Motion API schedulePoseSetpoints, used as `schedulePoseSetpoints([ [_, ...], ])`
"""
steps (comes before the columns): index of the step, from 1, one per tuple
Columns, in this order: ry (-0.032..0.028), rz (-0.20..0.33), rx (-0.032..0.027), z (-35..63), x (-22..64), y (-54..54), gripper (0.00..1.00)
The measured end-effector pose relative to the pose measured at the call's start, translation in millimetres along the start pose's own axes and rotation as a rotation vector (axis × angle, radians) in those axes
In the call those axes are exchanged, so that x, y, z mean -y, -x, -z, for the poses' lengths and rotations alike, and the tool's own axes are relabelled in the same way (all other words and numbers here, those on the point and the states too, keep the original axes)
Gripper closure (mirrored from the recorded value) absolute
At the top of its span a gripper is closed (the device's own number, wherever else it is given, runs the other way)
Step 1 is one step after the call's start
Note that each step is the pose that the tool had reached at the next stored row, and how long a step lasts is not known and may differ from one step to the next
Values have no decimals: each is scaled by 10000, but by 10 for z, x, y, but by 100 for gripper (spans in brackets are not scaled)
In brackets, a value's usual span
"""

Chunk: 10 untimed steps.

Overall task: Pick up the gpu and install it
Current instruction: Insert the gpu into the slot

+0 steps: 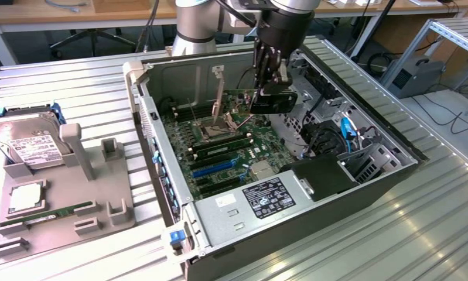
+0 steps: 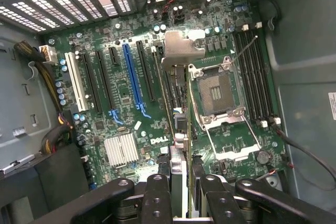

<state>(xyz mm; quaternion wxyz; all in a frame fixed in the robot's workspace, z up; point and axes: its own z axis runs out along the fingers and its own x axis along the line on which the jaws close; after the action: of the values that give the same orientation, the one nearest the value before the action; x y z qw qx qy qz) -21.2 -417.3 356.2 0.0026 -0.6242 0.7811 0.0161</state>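
**GPU's up and over the board: notes on seating it cleanly**

The hand (image 1: 270,82) is pinching the gpu (image 1: 270,100) by its top edge. The card hangs on edge inside the open case (image 1: 312,228), above the motherboard (image 1: 245,137) and well clear of it. So it's lifted, but it isn't in any slot yet.

From the wrist view the card is edge-on between the 2 fingers (image 2: 157,198), with its silver bracket (image 2: 181,53) at the end toward the rear slot covers (image 2: 79,1). Its edge runs roughly parallel to the expansion slots. It sits between a black slot (image 2: 161,85) and the CPU socket (image 2: 218,95), and well apart from the blue slot (image 2: 131,77).

How I'd handle this bit:
- Get the connector edge dead over the chosen slot before any downward push. Right now it looks offset toward the socket.
- Hold the card upright. If it tilts, 1 end probably bites first and jams.
- Let the bracket find the rear opening as the card drops.
- That open socket is close by, so don't clip it.
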Motion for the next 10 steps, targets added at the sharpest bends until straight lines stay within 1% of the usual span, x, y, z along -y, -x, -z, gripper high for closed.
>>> schedulePoseSetpoints([
  [10, 6, 261, -5, 0, 0, 0, 73],
])
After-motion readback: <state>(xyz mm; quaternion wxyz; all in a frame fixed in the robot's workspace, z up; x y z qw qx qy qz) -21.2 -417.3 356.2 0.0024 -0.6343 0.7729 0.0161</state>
